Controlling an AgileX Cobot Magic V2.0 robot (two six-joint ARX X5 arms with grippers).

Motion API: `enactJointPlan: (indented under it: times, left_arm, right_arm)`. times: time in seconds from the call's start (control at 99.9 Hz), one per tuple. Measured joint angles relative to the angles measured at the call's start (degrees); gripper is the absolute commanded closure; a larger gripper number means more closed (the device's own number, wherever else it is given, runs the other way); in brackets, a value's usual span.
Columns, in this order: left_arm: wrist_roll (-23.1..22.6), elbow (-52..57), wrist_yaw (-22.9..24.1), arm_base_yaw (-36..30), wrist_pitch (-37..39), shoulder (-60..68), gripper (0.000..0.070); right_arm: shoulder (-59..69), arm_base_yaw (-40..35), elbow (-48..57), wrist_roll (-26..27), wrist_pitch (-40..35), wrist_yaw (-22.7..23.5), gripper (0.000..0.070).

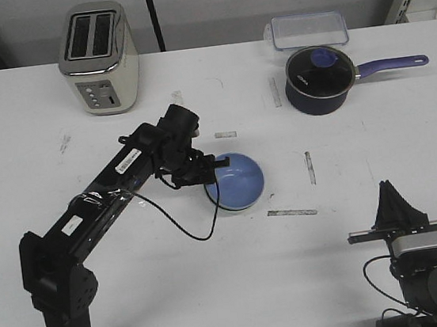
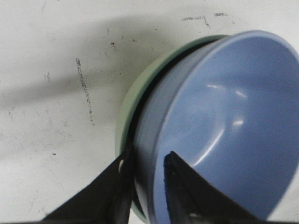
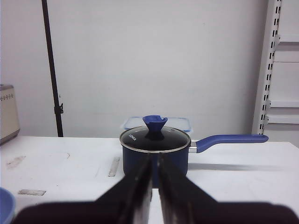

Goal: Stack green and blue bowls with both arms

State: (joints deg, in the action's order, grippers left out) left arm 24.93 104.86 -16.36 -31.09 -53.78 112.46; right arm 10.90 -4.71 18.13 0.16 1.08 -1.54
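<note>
The blue bowl (image 1: 235,181) sits mid-table, nested inside the green bowl (image 2: 125,109). Only a pale green rim shows round it in the left wrist view, and in the front view the green bowl is hidden beneath it. The blue bowl (image 2: 229,116) fills most of the left wrist view. My left gripper (image 1: 212,166) (image 2: 148,157) is at the bowl's left rim, one finger inside the blue bowl and one outside, partly open around the wall. My right gripper (image 1: 387,191) (image 3: 154,156) is shut and empty, parked at the front right, pointing towards the saucepan.
A dark navy saucepan (image 1: 318,79) (image 3: 155,147) with a glass lid stands at the back right, with a clear plastic container (image 1: 308,30) behind it. A toaster (image 1: 99,58) stands at the back left. Tape strips (image 1: 292,213) lie near the bowls.
</note>
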Motion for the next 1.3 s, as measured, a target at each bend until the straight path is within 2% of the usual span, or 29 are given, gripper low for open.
enactJointPlan:
  times: [0.04, 0.411, 0.531, 0.591, 0.671, 0.741, 0.881, 1.162, 1.302]
  left_arm:
    - [0.0, 0.0, -0.02, 0.0, 0.13, -0.48, 0.0451]
    - [-0.2, 0.0, 0.17, 0.94, 2.54, -9.09, 0.0455]
    - [-1.7, -1.07, 4.15, 2.03, 7.39, -12.22, 0.0462]
    - [-2.99, -2.82, 6.29, 2.45, 10.29, -14.78, 0.0487]
    - [-4.57, -5.79, 7.56, 3.1, 14.45, -18.38, 0.0583]
    - [-6.14, -9.57, 7.58, 4.11, 18.97, -21.97, 0.0669]
    - [-9.6, -18.93, 7.69, 6.97, 27.3, -28.26, 0.07]
    - [-17.92, -39.76, 8.02, 13.4, 44.24, -42.73, 0.0699]
    - [-20.13, -49.86, 10.1, 17.79, 51.21, -50.99, 0.0699]
  right_arm:
    - [0.0, 0.0, 0.0, 0.0, 0.0, 0.0, 0.0681]
    - [0.0, 0.0, 0.0, 0.0, 0.0, 0.0, 0.0681]
    - [0.0, 0.0, 0.0, 0.0, 0.0, 0.0, 0.0681]
    - [0.0, 0.0, 0.0, 0.0, 0.0, 0.0, 0.0681]
    - [0.0, 0.0, 0.0, 0.0, 0.0, 0.0, 0.0681]
    - [0.0, 0.0, 0.0, 0.0, 0.0, 0.0, 0.0681]
    - [0.0, 0.0, 0.0, 0.0, 0.0, 0.0, 0.0681]
    - [0.0, 0.0, 0.0, 0.0, 0.0, 0.0, 0.0681]
    - [0.0, 0.0, 0.0, 0.02, 0.0, 0.0, 0.0681]
